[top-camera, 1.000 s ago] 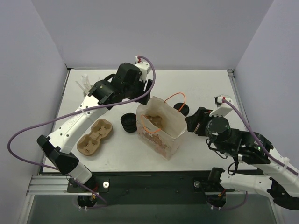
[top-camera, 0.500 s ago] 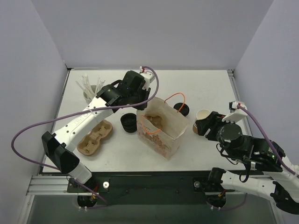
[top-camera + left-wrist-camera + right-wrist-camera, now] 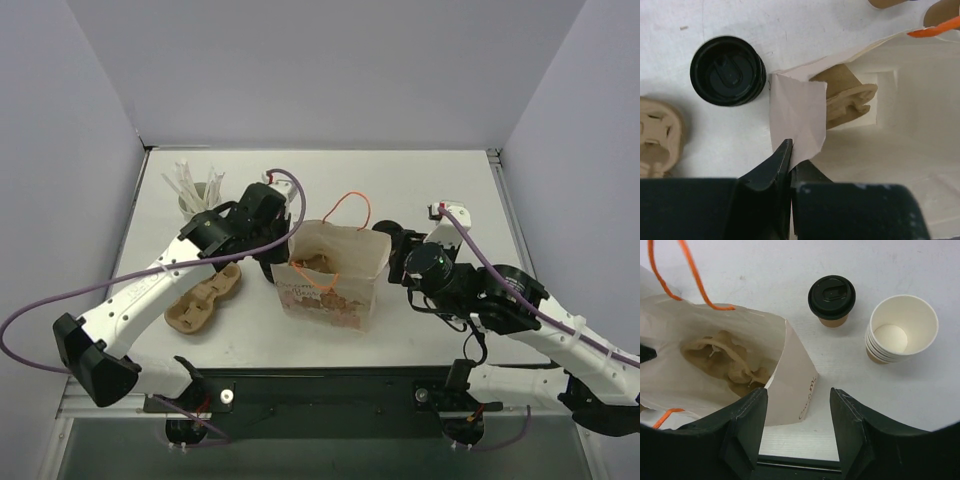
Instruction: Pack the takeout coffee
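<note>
Now we see the left gripper [image 3: 790, 150] with its fingers pressed together on a folded flap of the white paper bag [image 3: 797, 110], pinching the paper at the bag's left rim. Just beside that flap a stack of black lids [image 3: 728, 71] sits on the table [image 3: 740, 20]; a moulded cup carrier [image 3: 203, 295] lies a little further off. The right gripper [image 3: 797, 392] hangs over the bag's other end with its fingers spread and nothing between them but the bag's side wall below; we cannot tell whether they touch it. The takeout coffee [image 3: 831, 300] stands upright on the table beyond that wall, outside the bag, lid on. A stack of lidless cups [image 3: 902, 330] stands close beside it but apart. Inside the bag lies a brown moulded insert [image 3: 725, 360]; an orange handle [image 3: 690, 275] arches over the opening.
</note>
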Action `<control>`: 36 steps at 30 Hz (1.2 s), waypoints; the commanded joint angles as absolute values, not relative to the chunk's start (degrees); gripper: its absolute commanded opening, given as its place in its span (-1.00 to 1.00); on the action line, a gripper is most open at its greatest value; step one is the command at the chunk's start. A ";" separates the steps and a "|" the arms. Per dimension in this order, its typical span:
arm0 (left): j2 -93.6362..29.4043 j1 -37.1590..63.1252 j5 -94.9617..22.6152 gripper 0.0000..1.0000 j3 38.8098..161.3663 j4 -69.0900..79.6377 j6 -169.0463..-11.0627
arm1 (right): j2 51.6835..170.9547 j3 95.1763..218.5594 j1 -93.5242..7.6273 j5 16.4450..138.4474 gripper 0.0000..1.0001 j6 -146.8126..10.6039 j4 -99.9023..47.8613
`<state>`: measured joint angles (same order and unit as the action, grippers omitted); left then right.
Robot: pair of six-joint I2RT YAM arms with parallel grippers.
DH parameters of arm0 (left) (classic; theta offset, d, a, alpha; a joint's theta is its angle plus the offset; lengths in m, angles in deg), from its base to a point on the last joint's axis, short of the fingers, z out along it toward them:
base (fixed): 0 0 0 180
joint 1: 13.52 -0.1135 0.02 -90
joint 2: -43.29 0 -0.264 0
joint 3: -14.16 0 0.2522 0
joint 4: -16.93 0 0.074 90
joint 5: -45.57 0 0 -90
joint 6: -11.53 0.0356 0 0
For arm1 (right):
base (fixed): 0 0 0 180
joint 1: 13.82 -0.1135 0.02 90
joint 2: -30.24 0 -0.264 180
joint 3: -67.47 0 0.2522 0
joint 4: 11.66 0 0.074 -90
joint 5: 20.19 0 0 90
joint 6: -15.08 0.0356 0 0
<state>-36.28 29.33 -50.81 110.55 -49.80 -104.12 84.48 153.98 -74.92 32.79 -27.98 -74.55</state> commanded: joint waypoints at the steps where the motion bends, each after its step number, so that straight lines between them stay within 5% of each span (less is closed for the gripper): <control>1: -31.16 30.16 -48.31 -0.54 106.06 -49.84 -110.03 | 86.75 158.57 -74.55 31.04 0.06 -29.74 -75.96; 6: -28.17 30.17 -48.39 0.06 104.73 -50.35 -110.64 | 88.86 160.16 -74.55 32.71 0.05 -28.52 -75.88; 21: -31.33 29.99 -51.03 0.11 110.53 -50.44 -107.30 | 96.77 159.29 -73.94 38.52 0.01 -26.58 -76.84; 23: -31.77 30.08 -51.81 0.07 110.89 -50.53 -106.78 | 96.60 158.84 -73.94 37.81 -0.05 -26.84 -76.84; 27: -33.61 30.08 -52.61 -0.06 113.69 -52.98 -106.34 | 96.25 159.28 -73.59 37.46 -0.52 -28.33 -77.36; 30: -34.23 30.51 -51.29 -0.60 115.46 -52.90 -104.05 | 96.42 159.90 -73.50 36.24 -0.97 -29.65 -77.37; 31: -34.32 30.43 -51.03 -0.86 115.98 -53.43 -103.96 | 96.51 160.59 -73.33 35.71 -1.00 -30.44 -77.37; 36: -35.46 30.60 -49.54 -1.00 124.33 -59.57 -105.37 | 95.90 163.94 -73.41 37.11 -1.00 -29.05 -80.00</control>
